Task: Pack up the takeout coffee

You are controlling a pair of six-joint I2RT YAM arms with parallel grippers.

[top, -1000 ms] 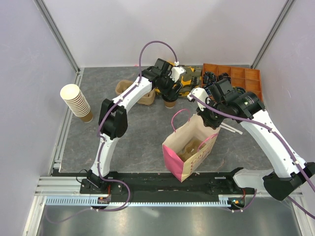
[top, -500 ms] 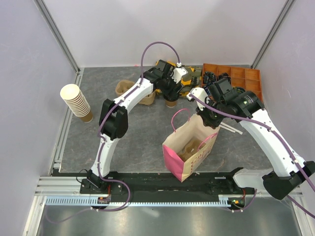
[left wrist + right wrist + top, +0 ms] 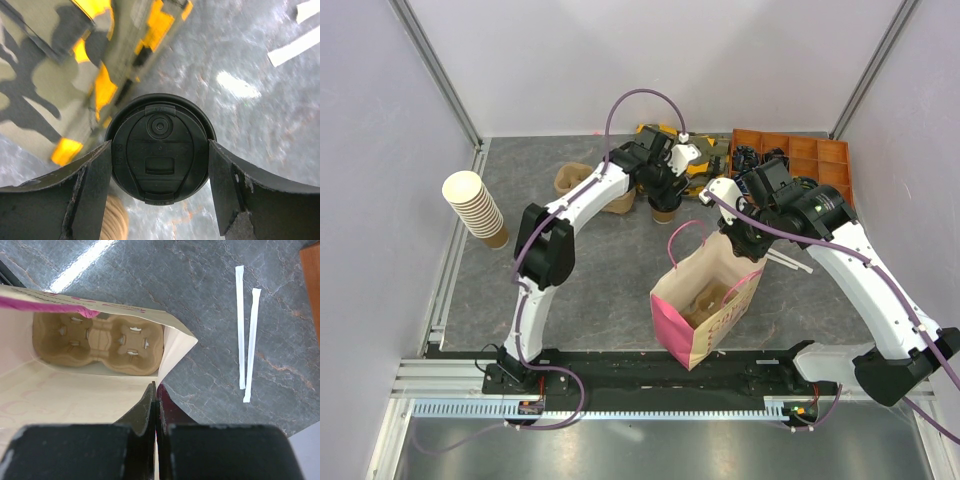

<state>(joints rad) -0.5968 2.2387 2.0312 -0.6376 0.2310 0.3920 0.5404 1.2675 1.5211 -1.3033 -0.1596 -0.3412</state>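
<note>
The takeout coffee (image 3: pixel 663 211), a tan paper cup with a black lid (image 3: pixel 160 147), stands at the back middle of the table. My left gripper (image 3: pixel 664 194) reaches down over it. In the left wrist view its gripper (image 3: pixel 159 146) has both fingers against the lid's sides, shut on the cup. The floor behind is blurred while the lid is sharp. My right gripper (image 3: pixel 728 233) is shut on the top edge of the pink and white paper bag (image 3: pixel 675 335). In the right wrist view that gripper (image 3: pixel 155 386) pinches the bag's wall (image 3: pixel 75 390). A pulp cup carrier (image 3: pixel 100 342) lies in the bag's bottom.
A tilted stack of lidless cups (image 3: pixel 475 207) stands at the left. An orange compartment tray (image 3: pixel 810 160) is at the back right. A yellow and dark packet (image 3: pixel 698 160) lies just behind the cup. Another pulp carrier (image 3: pixel 585 185) sits left of it. Two wrapped straws (image 3: pixel 247 355) lie right of the bag.
My left wrist has shifted slightly over the cup, its cable loop swinging right. The cup stays in about the same place. The right arm and bag have not moved.
</note>
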